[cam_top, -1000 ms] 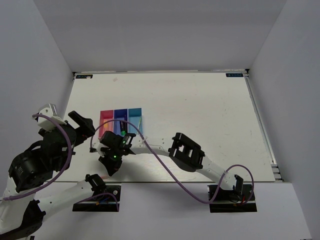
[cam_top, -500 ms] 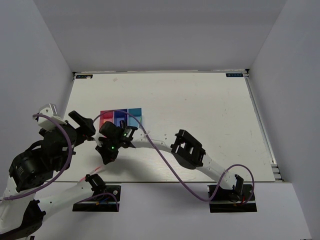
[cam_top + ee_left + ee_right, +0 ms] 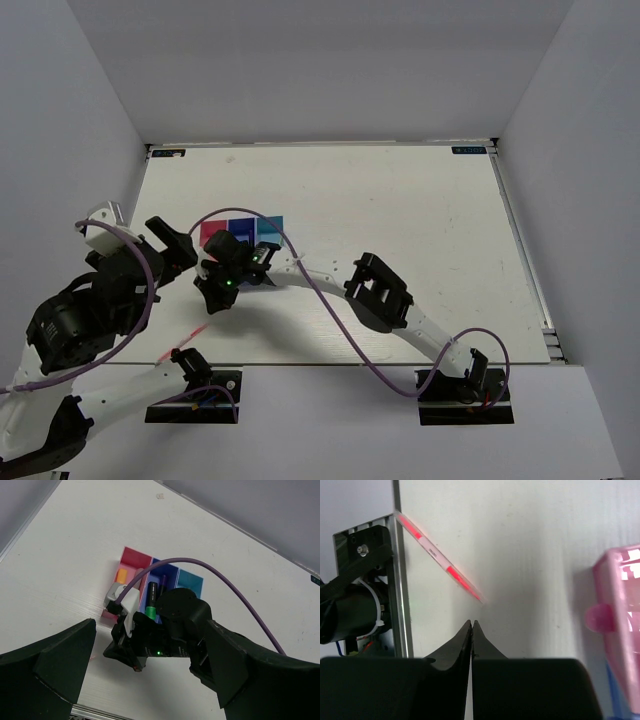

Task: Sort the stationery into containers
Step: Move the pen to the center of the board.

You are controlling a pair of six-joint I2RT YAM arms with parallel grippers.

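Right wrist view: the right pincer (image 3: 471, 626) is seen clenched shut, with nothing between its jaws, above bare table (image 3: 530, 540). Just ahead of its tips the thin pen (image 3: 440, 562) is laid slantwise. The pen's nearer end is close to the tips, and its farther end reaches the edge rail (image 3: 400, 595) at the table's near border.

A nudge from shut jaws is judged the main hazard. By it the pen could be rolled over the rail and lost, or wedged against the base mount (image 3: 360, 555) bolted just beyond. A grasp taken along the slant rather than across it could also be spoiled.

Little room is left on the rail side. To the pincer's other side the pink-red bin (image 3: 620, 605) stands near, with the dark blue bin (image 3: 165, 570) and light blue bin (image 3: 192, 577) joined past it; open table is found beyond.

The left pincer (image 3: 172, 250) is spread wide and empty, close beside the right wrist. The purple cable (image 3: 225, 585) looped there could be snagged.
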